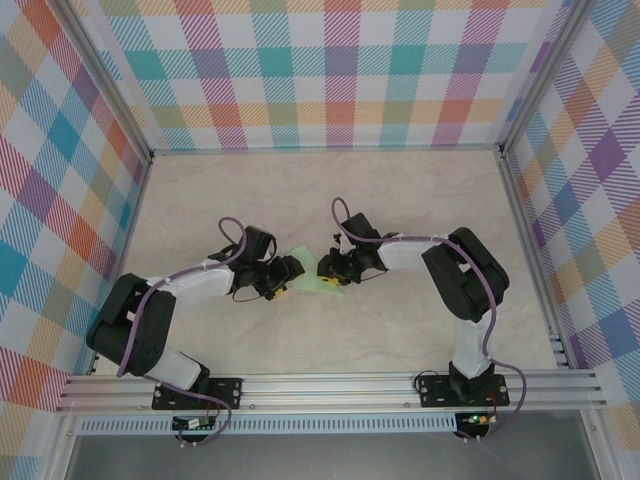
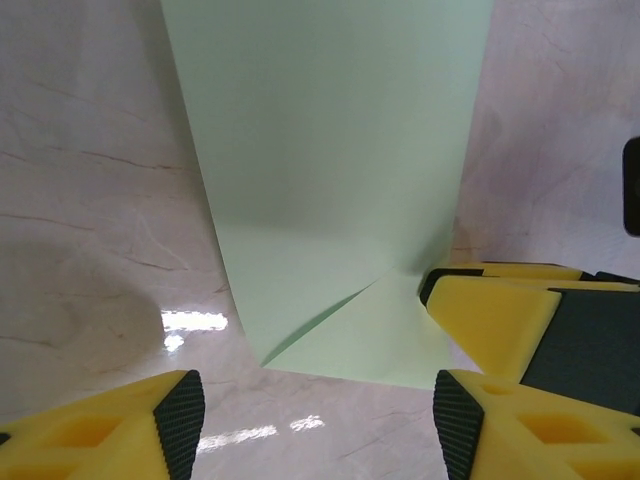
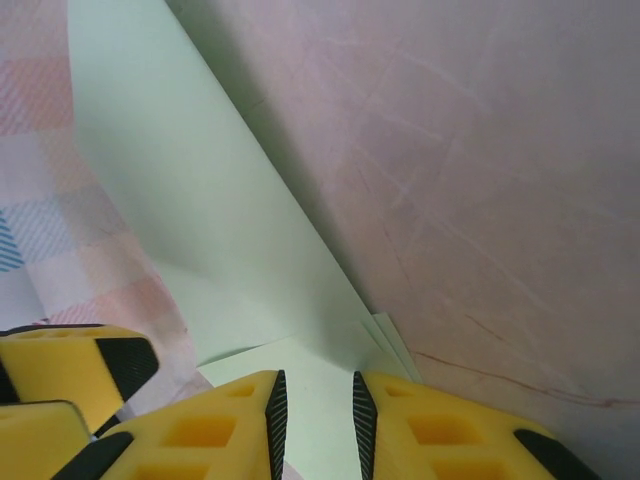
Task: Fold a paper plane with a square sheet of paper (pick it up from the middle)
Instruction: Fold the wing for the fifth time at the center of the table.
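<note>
A: From above, where does the sheet [image 1: 308,262] lie?

B: At the middle of the table [image 1: 420,200], between the two claws. The left claw [image 1: 293,279] meets it from the lower left and the right claw [image 1: 326,275] from the right. Both are close to it, the right one clearly the nearer.

A: And in the left wrist view?

B: The sheet [image 2: 330,150] runs lengthwise up the frame, from lower centre to the top edge, straight ahead of the left claw [image 2: 317,412]. That claw is released: its pads stand wide apart with bare table between them, and the sheet's near edge is just beyond. The right claw's fingers [image 2: 495,320] come in at the right, touching the sheet's lower right corner.

A: So the left one would have to go forward?

B: I think so, onto that near edge.

A: The right wrist view?

B: The right claw [image 3: 315,388] is part open at the sheet, with green paper filling the thin gap between its pads at the bottom. From there the sheet [image 3: 180,200] slopes away to the upper left, seemingly lifted off the table. A left claw finger [image 3: 60,365] sits at the lower left.

A: How does it look?

B: It is pale mint, plain and thin. One corner is folded over along a slanting crease, and layered edges show near the right claw. It is not a plane yet.
</note>
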### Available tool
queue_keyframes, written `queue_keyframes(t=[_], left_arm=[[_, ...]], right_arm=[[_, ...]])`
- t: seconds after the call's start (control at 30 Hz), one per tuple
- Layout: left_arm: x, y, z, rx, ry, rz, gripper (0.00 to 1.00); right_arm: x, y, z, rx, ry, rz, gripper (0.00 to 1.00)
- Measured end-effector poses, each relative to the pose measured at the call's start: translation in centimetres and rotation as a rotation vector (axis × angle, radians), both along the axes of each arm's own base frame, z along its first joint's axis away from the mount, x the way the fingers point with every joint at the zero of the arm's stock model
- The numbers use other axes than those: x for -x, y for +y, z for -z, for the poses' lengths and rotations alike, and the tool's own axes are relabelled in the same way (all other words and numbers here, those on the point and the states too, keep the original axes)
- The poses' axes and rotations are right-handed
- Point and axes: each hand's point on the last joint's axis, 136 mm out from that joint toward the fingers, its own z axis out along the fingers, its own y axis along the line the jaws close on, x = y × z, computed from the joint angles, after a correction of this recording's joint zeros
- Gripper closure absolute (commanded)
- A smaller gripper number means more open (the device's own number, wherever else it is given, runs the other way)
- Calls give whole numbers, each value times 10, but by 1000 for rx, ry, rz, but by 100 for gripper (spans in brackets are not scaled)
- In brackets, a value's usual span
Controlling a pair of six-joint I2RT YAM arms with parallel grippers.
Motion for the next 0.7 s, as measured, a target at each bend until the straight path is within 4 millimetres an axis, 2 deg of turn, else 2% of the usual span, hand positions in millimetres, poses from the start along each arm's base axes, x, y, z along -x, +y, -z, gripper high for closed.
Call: queue_keyframes(t=[0.43, 0.7], left_arm=[[-1, -9, 17, 22, 60, -44, 51], [-1, -10, 19, 24, 75, -52, 61]], right_arm=[[-1, -2, -2, -73, 31, 15, 73], [-1, -1, -4, -100, 29, 7, 69]])
